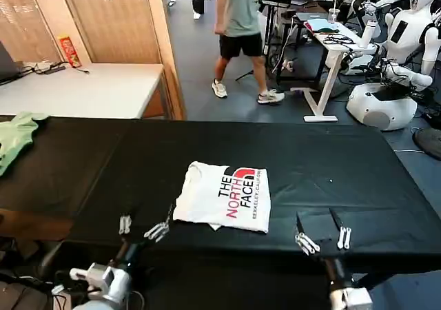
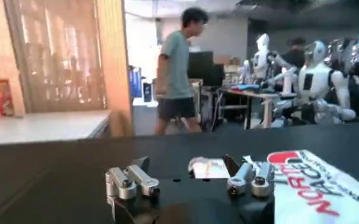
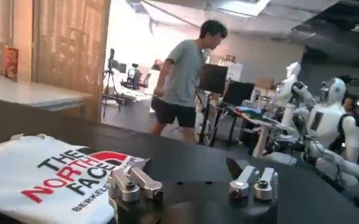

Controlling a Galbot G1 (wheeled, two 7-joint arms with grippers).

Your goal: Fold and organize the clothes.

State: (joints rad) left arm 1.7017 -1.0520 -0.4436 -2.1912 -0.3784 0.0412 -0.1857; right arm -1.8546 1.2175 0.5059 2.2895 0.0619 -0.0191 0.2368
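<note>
The black table (image 1: pixel 331 158) spreads wide in front of me, its dark cloth covering nearly everything I look down on from my head camera. Beyond its far edge on my left stands a white table (image 1: pixel 83 89), and on the black surface's far left corner lies a light green garment (image 1: pixel 15 136), bunched and well apart from my work.

The white T-shirt (image 1: pixel 222 197) lies folded into a rough rectangle near the table's front edge, about midway between my two arms, with its black and red logo (image 1: pixel 241 191) facing up on the side toward my right. (One small corner of fabric pokes out from under its near edge.) From my right wrist camera the same shirt (image 3: pixel 42 176) lies flat on the cloth with the print readable; from my left wrist camera the shirt (image 2: pixel 322 185) sits just beside my fingers.

My left gripper (image 1: pixel 143 227) hovers low at the table's near edge, just to the left of the shirt, its fingers spread wide and holding nothing; its right-hand fingertip is close to the shirt's near corner, though I cannot tell whether it touches. My right gripper (image 1: pixel 324 239) sits at the near edge well to the right of the shirt, fingers likewise apart and empty, over bare black cloth.
</note>
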